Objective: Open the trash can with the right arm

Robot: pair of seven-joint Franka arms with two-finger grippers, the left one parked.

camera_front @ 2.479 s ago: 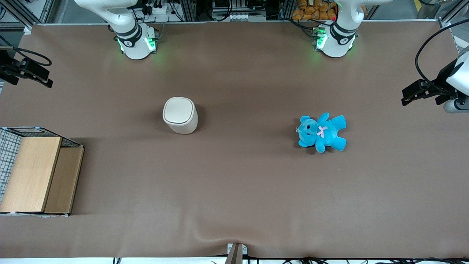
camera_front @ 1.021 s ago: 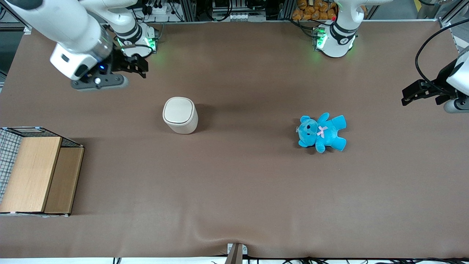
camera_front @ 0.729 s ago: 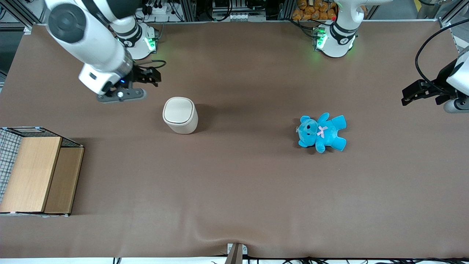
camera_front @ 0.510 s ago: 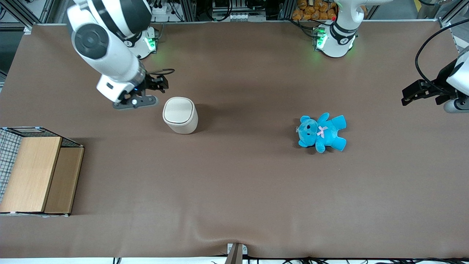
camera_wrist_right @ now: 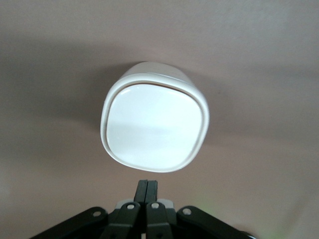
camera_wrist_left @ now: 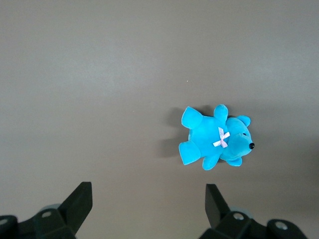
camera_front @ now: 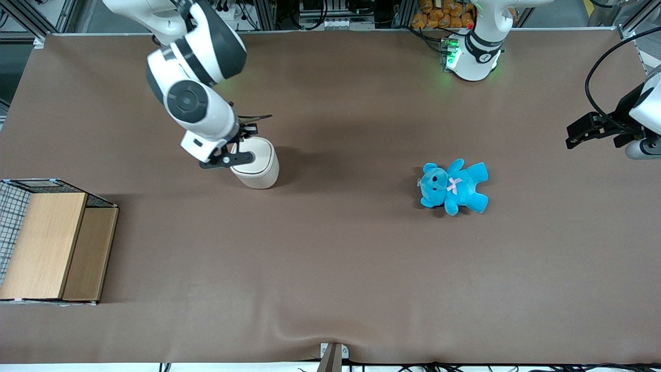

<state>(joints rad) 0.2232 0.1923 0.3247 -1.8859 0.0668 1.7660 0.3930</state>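
Since half a second ago my right arm [camera_front: 193, 77] has swung in from the upper left of the front view, and my gripper [camera_front: 242, 138] now hangs over the edge of the trash can [camera_front: 258, 168] farther from the front camera, fingers [camera_wrist_right: 146, 191] pressed together on nothing. One trash can stands left of centre, lid flat and closed. One blue teddy bear [camera_front: 454, 186] lies toward the parked arm's end. One wood-and-wire box [camera_front: 49, 240] sits at the lower left edge. Bare brown table [camera_front: 330, 268] surrounds the can.
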